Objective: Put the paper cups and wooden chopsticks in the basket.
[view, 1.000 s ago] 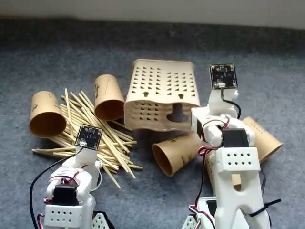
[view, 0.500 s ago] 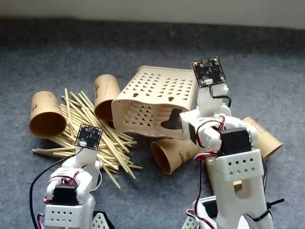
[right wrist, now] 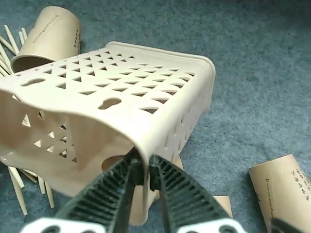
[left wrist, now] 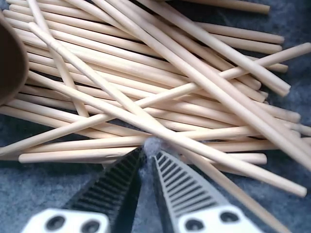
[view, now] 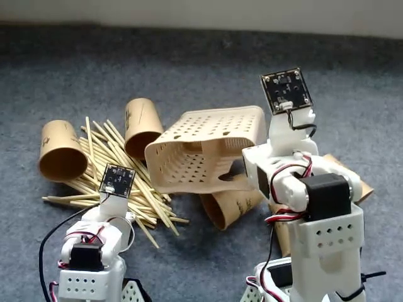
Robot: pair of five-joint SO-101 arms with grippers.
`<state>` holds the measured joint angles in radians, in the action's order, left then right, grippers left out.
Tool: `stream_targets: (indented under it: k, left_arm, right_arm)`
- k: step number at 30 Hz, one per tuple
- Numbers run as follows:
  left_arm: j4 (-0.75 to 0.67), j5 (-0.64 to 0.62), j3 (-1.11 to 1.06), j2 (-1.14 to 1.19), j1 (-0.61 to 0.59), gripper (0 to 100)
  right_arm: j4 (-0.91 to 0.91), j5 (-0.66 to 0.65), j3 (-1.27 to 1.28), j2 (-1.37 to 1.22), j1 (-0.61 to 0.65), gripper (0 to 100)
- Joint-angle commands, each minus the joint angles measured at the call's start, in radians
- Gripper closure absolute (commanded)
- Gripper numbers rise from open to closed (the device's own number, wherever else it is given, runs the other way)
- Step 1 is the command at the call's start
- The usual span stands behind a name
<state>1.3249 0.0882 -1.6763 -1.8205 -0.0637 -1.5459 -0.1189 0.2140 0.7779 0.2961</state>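
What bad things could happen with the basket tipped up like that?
1. The right gripper has its jaws on only a thin edge of the tilted basket; it might slip and drop onto the paper cup partly under it.
2. The basket's mouth faces sideways, so things put in could roll out.
3. The chopsticks lie criss-crossed; the left gripper might scatter them.
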Motion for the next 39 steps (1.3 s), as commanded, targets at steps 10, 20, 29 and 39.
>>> stream_targets:
  k: [10, 20, 29, 39]
  left_arm:
    - [0.003, 0.008, -0.019, -0.015, 0.016, 98]
    - [0.003, 0.008, -0.019, -0.015, 0.016, 98]
    - [0.003, 0.008, -0.019, -0.015, 0.016, 98]
    - [0.003, 0.008, -0.019, -0.015, 0.016, 98]
  right_arm:
    - [0.021, 0.034, -0.177, -0.252, -0.110, 99.3]
    - [0.021, 0.034, -0.404, -0.519, -0.113, 99.3]
    - [0.021, 0.041, -0.613, -0.702, -0.113, 98.9]
    - [0.012, 0.041, -0.651, -0.762, -0.113, 89.4]
